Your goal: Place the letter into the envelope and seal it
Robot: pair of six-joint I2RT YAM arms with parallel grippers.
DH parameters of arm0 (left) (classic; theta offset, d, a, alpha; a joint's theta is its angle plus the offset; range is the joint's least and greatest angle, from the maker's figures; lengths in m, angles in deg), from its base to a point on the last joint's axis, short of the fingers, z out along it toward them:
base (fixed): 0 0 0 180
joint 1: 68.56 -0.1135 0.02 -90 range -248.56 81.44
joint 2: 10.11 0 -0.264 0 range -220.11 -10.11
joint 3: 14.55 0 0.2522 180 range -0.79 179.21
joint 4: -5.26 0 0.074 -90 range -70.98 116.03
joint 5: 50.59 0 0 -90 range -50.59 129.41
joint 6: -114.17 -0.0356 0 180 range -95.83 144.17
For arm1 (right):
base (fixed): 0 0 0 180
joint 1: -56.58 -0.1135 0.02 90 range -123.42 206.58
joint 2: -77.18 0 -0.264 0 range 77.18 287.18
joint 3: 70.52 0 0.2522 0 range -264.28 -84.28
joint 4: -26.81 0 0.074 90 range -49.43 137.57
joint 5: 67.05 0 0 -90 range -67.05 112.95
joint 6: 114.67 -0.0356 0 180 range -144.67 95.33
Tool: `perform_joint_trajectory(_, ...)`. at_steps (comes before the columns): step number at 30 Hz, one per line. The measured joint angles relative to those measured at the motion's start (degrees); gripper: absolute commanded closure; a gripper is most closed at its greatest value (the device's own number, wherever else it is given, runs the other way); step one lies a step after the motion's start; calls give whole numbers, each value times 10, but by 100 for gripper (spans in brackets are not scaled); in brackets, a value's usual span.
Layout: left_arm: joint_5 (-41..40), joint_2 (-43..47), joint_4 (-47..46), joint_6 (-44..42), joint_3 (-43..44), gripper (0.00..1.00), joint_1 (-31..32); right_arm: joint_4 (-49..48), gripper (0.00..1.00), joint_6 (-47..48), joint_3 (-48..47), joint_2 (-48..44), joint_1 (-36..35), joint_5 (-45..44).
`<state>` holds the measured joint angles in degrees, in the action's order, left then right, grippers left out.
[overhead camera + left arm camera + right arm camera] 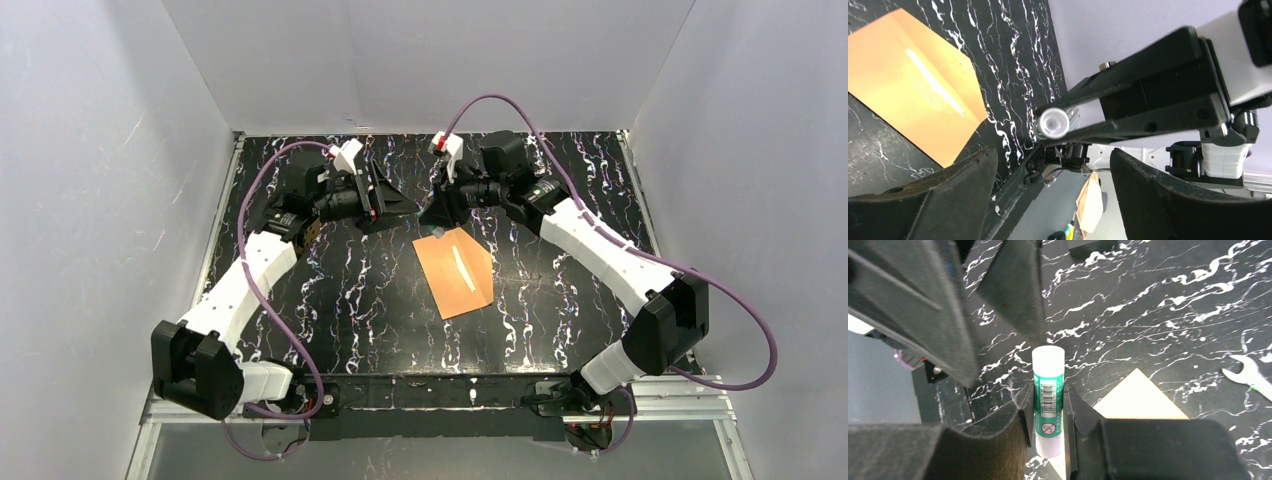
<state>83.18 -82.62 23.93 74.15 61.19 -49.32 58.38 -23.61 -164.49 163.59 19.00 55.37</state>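
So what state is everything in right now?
Orange-brown kraft paper envelope: lying flat on the black marbled table, white streak across it.
White cylindrical glue stick with green label: clamped between the right jaws.
Left jaws: open, empty.
Right jaws: shut on the glue stick.

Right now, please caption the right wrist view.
Right pincer grips a green-labelled glue stick over the black marbled table.
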Motion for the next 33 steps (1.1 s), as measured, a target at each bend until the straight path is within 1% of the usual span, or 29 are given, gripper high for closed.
perform_joint_trajectory(3,9,-20,9,7,7,23,0,40,74,13,-17,9,-10,7)
perform_joint_trajectory(4,9,-26,13,10,8,26,0,54,74,20,-28,16,-13,7)
perform_joint_trajectory(6,8,-35,30,11,12,32,0,73,75,32,-41,26,-19,8)
perform_joint_trajectory(8,8,-40,40,13,17,40,0,87,75,40,-43,28,-22,9)
perform_joint_trajectory(9,7,-40,42,16,18,42,0,94,75,43,-44,28,-22,10)
perform_joint_trajectory(12,10,-40,41,23,18,53,0,106,75,51,-48,29,-23,15)
perform_joint_trajectory(15,19,-40,41,29,18,57,0,112,76,54,-56,31,-23,22)
perform_joint_trajectory(20,37,-47,41,37,18,59,1,122,78,63,-73,39,-23,36)
perform_joint_trajectory(23,45,-61,46,43,18,64,4,130,79,71,-84,51,-25,38)
perform_joint_trajectory(24,49,-68,52,45,21,68,4,137,78,74,-87,56,-26,38)
perform_joint_trajectory(27,54,-89,74,53,29,100,7,155,75,82,-93,74,-28,34)
perform_joint_trajectory(29,58,-101,91,51,35,100,9,172,69,82,-99,82,-30,29)
perform_joint_trajectory(32,59,-109,110,47,43,100,9,194,54,79,-114,93,-30,23)
perform_joint_trajectory(33,59,-110,120,44,49,100,8,194,47,77,-115,94,-30,20)
